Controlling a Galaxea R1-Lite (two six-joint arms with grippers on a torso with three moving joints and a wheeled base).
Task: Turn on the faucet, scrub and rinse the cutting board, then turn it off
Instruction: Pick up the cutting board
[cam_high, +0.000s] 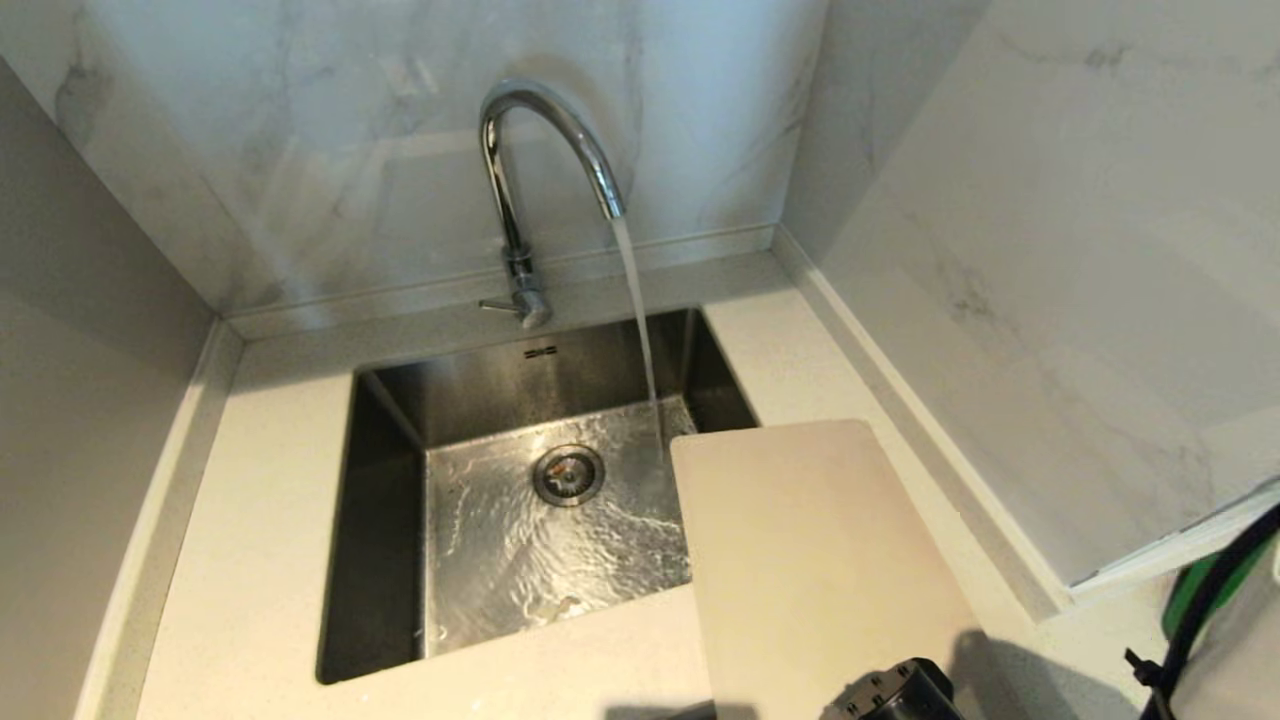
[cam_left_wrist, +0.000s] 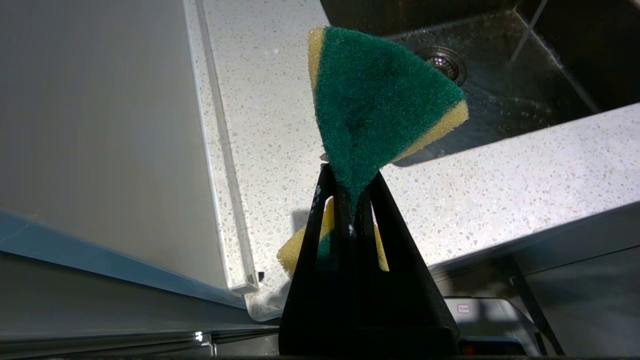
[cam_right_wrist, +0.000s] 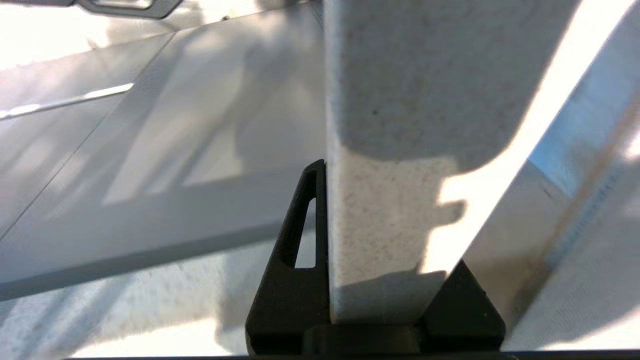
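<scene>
Faucet (cam_high: 545, 150) running, sink (cam_high: 380, 520) mark seemingly unreadable

The black left gripper (cam_left_wrist: 350, 200) is out of the head view, its two fingers pinched tight on a green-and-yellow scouring sponge (cam_left_wrist: 372, 107) that fans out beyond the tips. The black right gripper (cam_right_wrist: 380, 280) sits at the near right, its dark wrist showing at the head view's near edge, with its fingers clamped on the near end of the off-white plastic cutting board (cam_high: 810, 560).
</scene>
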